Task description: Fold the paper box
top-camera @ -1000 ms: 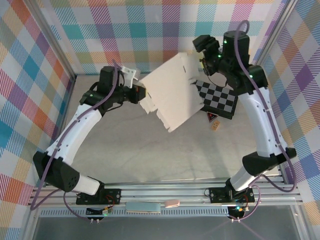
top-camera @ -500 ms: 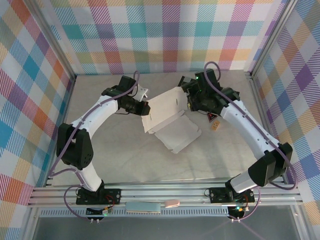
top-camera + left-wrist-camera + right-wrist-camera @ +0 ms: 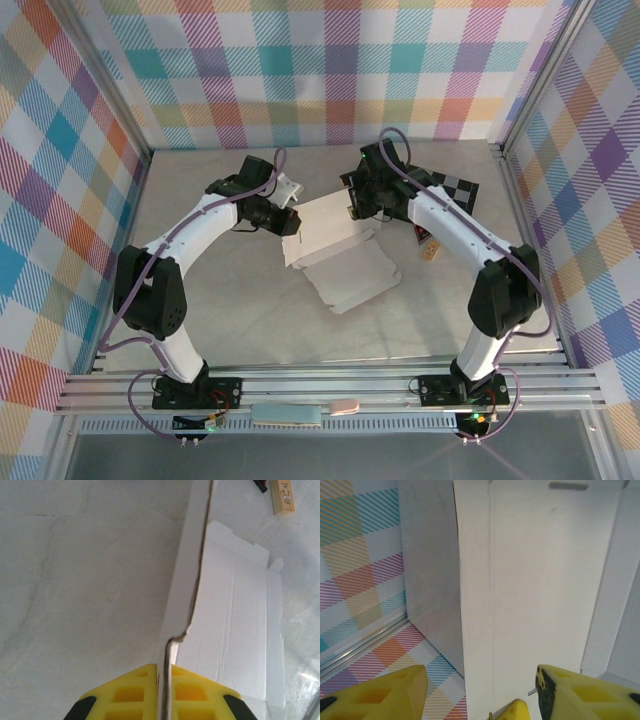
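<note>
The white paper box (image 3: 335, 250) lies mid-table, partly folded, with one panel raised above a flat part. My left gripper (image 3: 291, 222) is at its left edge. In the left wrist view the yellow fingers (image 3: 132, 690) are shut on the upright cardboard edge, and the paper box (image 3: 240, 610) spreads flat to the right. My right gripper (image 3: 356, 208) is at the raised panel's upper right. In the right wrist view this gripper (image 3: 480, 692) stands open, and the white panel (image 3: 535, 580) rises in front of it, its left edge between the two yellow fingers.
A black-and-grey checkerboard (image 3: 455, 186) lies at the back right, partly behind the right arm. A small wooden block (image 3: 431, 251) and a dark triangular piece (image 3: 422, 235) sit right of the box; the block (image 3: 281, 497) also shows by the left wrist. Plaid walls enclose the table.
Both arms came down and inward, bringing the box from held high and spread out to low on the table and folded over. The right gripper's jaws have narrowed.
</note>
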Motion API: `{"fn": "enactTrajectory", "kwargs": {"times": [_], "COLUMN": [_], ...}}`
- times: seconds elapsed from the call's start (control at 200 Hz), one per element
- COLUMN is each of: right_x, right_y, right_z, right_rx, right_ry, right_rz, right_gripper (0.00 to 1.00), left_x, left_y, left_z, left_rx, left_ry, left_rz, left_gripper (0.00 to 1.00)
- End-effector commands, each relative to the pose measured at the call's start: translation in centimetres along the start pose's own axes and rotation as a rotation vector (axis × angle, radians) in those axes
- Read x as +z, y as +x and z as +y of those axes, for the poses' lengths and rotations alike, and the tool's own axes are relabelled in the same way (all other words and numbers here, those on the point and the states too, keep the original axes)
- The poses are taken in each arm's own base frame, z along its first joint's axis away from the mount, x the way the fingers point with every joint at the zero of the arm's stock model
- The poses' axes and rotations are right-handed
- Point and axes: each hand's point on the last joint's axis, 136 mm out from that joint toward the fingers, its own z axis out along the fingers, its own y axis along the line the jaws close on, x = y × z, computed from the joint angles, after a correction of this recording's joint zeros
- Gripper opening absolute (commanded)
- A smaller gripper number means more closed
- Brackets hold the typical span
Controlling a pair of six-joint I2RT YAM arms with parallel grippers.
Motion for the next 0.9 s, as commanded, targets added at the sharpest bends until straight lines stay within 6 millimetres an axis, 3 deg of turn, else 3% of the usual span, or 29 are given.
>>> {"fn": "enactTrajectory", "kwargs": {"times": [0.0,0.19,0.895], "right_x": [0.6,2.2,5.2], "right_y": [1.3,1.9,2.3], "right_z": [1.5,0.7,-1.7], "right_rx": [0.035,0.069,0.098], "right_ry": [-0.019,0.055,0.168], "right_rz": [0.059,0.091,0.131], "right_gripper": [0.57,0.46,0.27], "left_x": [-0.5,-0.4,0.1], "left_y": [-0.3,-0.4,-0.7], "left_z": [-0.5,-0.6,-0.4], "left_rx": [0.062,0.087,0.112], "left_ry": [-0.013,-0.024,-0.043], "left_rz": [-0.017,-0.014,-0.007], "left_gripper": [0.0,0.0,0.0]}}
